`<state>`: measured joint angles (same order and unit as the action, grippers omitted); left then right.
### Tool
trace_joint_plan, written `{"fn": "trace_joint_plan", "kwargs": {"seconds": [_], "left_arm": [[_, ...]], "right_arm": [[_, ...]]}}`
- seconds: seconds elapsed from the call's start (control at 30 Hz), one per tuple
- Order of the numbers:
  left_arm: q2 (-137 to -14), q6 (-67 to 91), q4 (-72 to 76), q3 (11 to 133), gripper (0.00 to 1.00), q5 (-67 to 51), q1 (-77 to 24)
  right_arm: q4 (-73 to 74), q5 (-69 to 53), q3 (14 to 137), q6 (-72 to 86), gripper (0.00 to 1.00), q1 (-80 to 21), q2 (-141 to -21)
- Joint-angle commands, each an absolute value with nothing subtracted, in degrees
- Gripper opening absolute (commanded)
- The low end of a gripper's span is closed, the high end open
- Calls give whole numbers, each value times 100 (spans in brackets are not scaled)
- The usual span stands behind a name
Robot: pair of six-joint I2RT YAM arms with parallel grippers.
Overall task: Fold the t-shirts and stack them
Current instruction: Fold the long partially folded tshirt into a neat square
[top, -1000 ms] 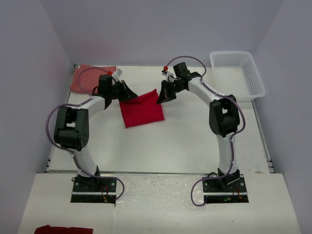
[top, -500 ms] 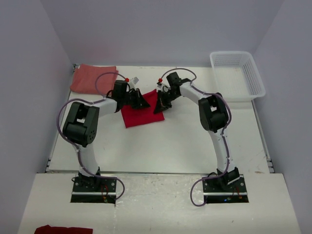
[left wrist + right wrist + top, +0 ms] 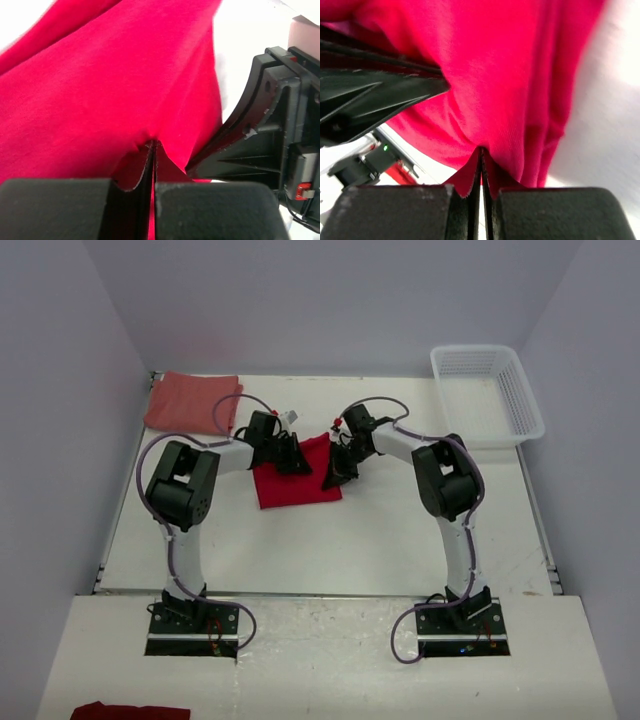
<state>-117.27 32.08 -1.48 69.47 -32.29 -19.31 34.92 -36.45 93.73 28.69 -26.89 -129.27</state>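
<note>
Where the soft, finely knit bright red t-shirt [image 3: 295, 488] lies as a rumpled square near the table's centre, the left gripper [image 3: 152, 146] at its middle and the right gripper [image 3: 481, 150] near its 4 o'clock edge each press on it, black jaws fully closed. The flat salmon-red t-shirt [image 3: 190, 400] lies at 10 o'clock.

There were two arms, the left arm [image 3: 178, 495] and the right arm [image 3: 445, 480], carrying two grippers, the left gripper [image 3: 298, 462] and the right gripper [image 3: 335, 475]. There were two t-shirts: one bright red t-shirt [image 3: 295, 490] pressed by both grippers, and one salmon-red t-shirt [image 3: 190, 400] well off to the left gripper's far left. One white basket [image 3: 528, 405] stood well off to the right gripper's right. One dark red cloth [image 3: 130, 710] lay far behind the left gripper.
</note>
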Motion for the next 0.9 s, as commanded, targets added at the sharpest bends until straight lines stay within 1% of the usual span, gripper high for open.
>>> {"fn": "trace_joint_plan", "kwargs": {"seconds": [0.0,0.07,0.17,0.33,0.37,0.47,0.6,0.63,0.67,0.8,0.87], "left_arm": [[-11251,3006,-167,6795,0,-3102,-1995],[-10917,2988,-202,6724,0,-3190,-2013],[-10347,2910,-246,6487,0,-3225,-2039],[-9889,2909,-316,6214,0,-3340,-2083],[-9801,2900,-316,6118,0,-3340,-2100],[-9309,2900,-334,5916,0,-3191,-2127],[-9114,2786,-658,5818,0,-2796,-2127],[-9106,2751,-703,5757,4,-2725,-2127],[-9097,2707,-729,5713,5,-2629,-2127],[-9044,2637,-791,5485,8,-1970,-2136],[-9035,2575,-800,5405,14,-1785,-2179]], "right_arm": [[3270,-2778,8774,3163,0,-2716,-12394],[3104,-2585,8465,3243,0,-2716,-12218],[2805,-2373,7667,3436,0,-2716,-11797],[2199,-2198,6664,3691,0,-2716,-11295],[2110,-2189,6305,3770,0,-2716,-11198],[1785,-2048,5646,3920,0,-2724,-10768],[1407,-2021,5011,3973,0,-2760,-10266],[1345,-2039,4879,3903,0,-2803,-10109],[1301,-2039,4826,3841,0,-2839,-10038],[1432,-1758,4808,3622,0,-2962,-9774],[1450,-1583,4816,3463,0,-3049,-9459]]}}
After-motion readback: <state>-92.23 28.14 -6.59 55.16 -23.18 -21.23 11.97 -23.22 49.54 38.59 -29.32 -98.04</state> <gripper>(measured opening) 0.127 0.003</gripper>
